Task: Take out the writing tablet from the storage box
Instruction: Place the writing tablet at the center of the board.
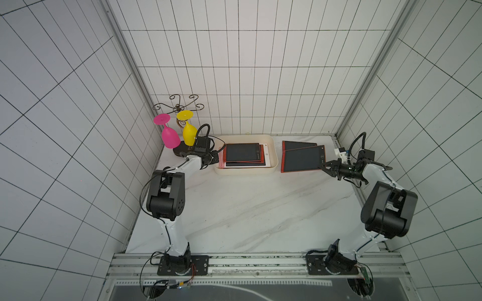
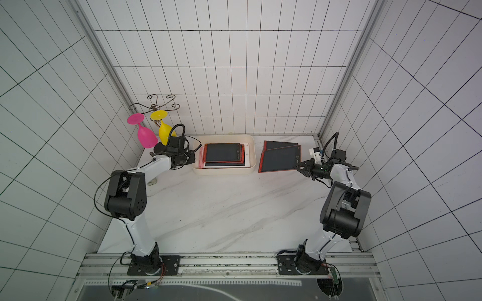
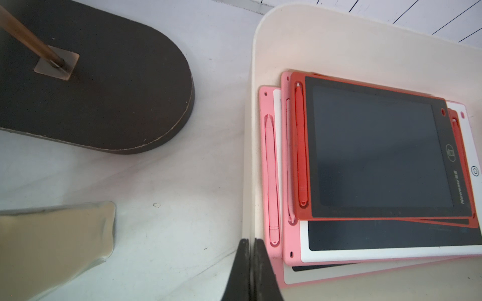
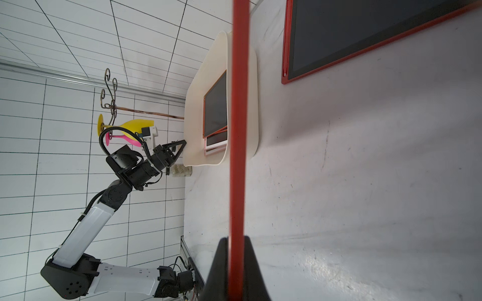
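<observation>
At the back of the marble desk (image 1: 247, 213), against the tiled wall, sits the cream storage box (image 1: 245, 171), shown in both top views (image 2: 224, 171). It holds a stack of tablets (image 1: 242, 152). A red-framed one with a dark screen lies uppermost (image 3: 373, 148), with white-framed and pink-framed ones beneath it, their edges offset.

Right of the box and clear of its wall, the right hand (image 1: 323, 166) is clamped on the near right corner of a red-framed writing tablet (image 1: 302, 159). In the right wrist view the tablet's red edge (image 4: 238, 104) runs between the two black fingers (image 4: 221, 260). This tablet is outside the box. In both top views it overlaps the front part of a second tablet (image 1: 297, 144) that lies on the desk behind it (image 2: 279, 144).

The left hand (image 1: 218, 155) is at the box's left wall. Its fingers (image 3: 242, 260) are pressed together at the rim, but whether they pinch the wall cannot be told.

Behind the left arm stands a scrolled metal rack (image 1: 178, 105) on a dark oval base (image 3: 104, 91). Two goblets hang from it upside down, one pink (image 1: 170, 136) and one yellow (image 1: 189, 135).
</observation>
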Tool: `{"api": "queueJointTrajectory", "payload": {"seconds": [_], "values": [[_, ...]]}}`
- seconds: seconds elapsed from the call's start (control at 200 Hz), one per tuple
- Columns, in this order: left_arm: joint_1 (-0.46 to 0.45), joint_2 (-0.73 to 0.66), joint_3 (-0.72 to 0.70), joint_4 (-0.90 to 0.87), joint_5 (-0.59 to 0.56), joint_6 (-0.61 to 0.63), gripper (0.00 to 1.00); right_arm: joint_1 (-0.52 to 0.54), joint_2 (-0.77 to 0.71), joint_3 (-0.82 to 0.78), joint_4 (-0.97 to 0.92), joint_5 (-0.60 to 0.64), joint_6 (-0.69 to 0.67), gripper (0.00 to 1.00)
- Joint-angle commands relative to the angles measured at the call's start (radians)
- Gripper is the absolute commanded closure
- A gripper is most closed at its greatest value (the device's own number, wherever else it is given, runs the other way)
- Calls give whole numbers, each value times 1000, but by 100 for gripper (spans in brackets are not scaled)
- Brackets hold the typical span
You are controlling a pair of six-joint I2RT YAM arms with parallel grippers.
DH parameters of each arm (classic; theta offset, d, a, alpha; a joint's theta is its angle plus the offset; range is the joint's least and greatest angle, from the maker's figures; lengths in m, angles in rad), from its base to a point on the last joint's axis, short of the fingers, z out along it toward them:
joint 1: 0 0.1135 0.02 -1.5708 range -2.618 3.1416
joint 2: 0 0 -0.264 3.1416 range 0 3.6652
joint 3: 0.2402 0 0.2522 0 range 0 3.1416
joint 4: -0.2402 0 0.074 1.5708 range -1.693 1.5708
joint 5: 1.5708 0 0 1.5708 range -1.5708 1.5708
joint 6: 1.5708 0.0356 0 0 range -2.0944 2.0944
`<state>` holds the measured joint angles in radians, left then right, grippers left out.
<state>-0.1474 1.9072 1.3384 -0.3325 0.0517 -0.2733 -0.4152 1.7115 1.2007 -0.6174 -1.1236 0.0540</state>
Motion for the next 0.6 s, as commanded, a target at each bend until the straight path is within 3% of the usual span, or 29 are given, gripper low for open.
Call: {"api": "queueJointTrajectory", "payload": {"seconds": [0.0, 0.595], "values": [[6, 7, 20, 62, 8, -15, 100, -19, 31, -47, -39, -32, -82, 100], [14, 15, 22, 77, 50, -37, 100, -49, 279, 22, -59, 17, -111, 100]]}}
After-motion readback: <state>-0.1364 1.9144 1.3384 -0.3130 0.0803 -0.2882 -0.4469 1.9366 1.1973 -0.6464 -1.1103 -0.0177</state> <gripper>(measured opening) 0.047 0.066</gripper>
